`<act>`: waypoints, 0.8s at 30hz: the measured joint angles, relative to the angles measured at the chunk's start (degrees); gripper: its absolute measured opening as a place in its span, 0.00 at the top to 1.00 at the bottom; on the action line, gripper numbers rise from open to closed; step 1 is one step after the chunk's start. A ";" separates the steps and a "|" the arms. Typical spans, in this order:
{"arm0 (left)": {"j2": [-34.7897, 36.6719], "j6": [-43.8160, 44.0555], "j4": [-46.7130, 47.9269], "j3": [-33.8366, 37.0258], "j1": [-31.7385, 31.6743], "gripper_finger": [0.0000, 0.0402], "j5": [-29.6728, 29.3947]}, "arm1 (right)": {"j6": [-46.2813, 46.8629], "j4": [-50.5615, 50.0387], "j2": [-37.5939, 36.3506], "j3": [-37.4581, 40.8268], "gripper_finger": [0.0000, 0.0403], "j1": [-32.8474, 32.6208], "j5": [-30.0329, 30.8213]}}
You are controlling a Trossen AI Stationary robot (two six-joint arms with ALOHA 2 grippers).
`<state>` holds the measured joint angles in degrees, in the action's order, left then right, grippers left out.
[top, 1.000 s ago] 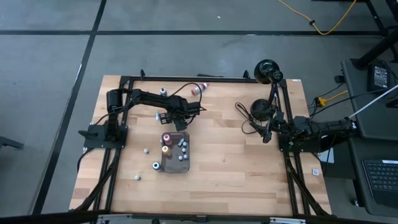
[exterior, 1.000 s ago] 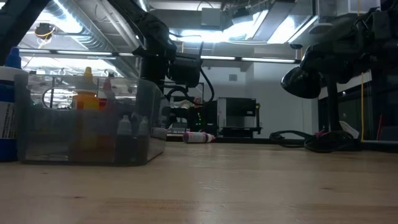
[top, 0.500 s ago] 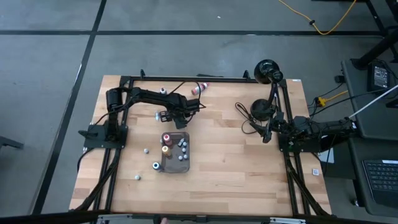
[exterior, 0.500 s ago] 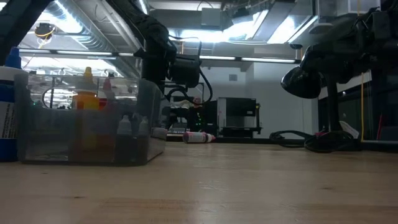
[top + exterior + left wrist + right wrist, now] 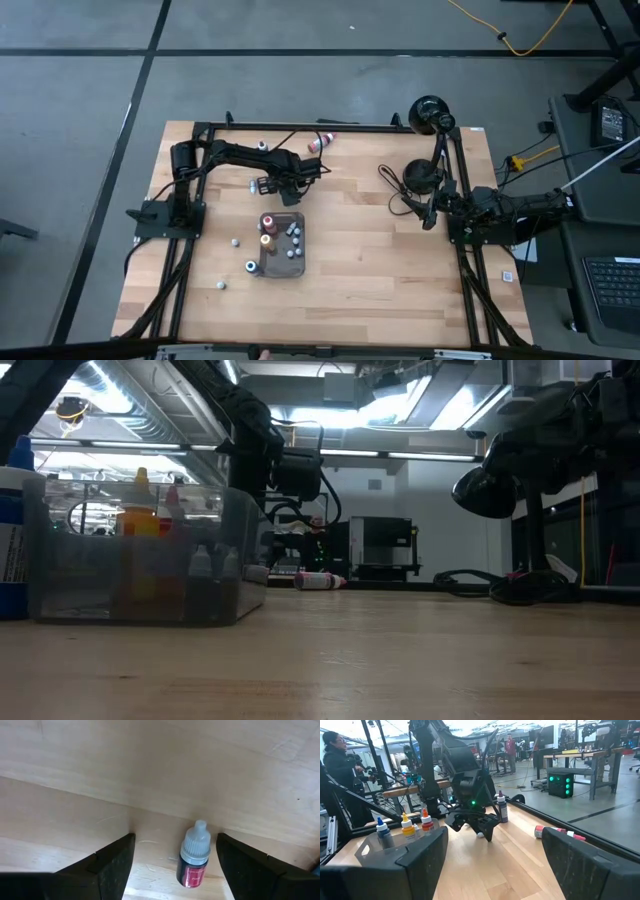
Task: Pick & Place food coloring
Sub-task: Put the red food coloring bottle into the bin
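Left claw (image 5: 172,857) was held spread wide over a small red bottle (image 5: 193,855) lying on the wooden surface (image 5: 150,770) | right claw (image 5: 432,212) was parked, spread wide, at the right side.

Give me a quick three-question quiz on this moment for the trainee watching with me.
1. True or false: the left gripper is shut on the red-labelled bottle.
2. Which arm waits at the table's side, away from the bottles? A) the left arm B) the right arm
3. In the high view, where does the tray lie relative to the left gripper?

Key
1. False. Its jaws stand open, with the bottle lying on the wood between the two fingers, untouched.
2. B. The right gripper is open near the table's right edge.
3. Just nearer the table's front edge than the gripper, with several bottles standing in it.
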<state>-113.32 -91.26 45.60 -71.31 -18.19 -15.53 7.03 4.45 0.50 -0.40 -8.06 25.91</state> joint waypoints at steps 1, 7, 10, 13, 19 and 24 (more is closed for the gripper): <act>0.00 -0.02 -0.02 0.00 0.04 0.33 -0.06 | 0.00 0.00 0.01 -0.01 0.20 -0.01 -0.01; -0.02 0.45 0.00 -0.02 0.32 0.47 -0.84 | 0.00 0.00 0.00 -0.01 0.20 0.01 0.00; -0.02 0.55 0.36 -0.07 0.32 0.53 -0.12 | 0.00 0.00 -0.01 -0.01 0.20 0.00 -0.01; -0.02 0.81 0.57 -0.07 0.30 0.59 0.48 | 0.00 0.00 -0.01 0.02 0.20 0.01 -0.02; -0.02 2.40 0.89 -0.07 0.30 0.70 0.67 | 0.00 0.00 0.01 -0.01 0.20 0.01 -0.01; 0.89 5.17 1.06 0.00 0.32 0.80 1.21 | 0.00 0.00 0.01 -0.01 0.20 -0.02 0.00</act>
<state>-112.43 -86.09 46.66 -71.31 -17.87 -14.32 7.03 4.45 0.51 -0.40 -8.08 25.91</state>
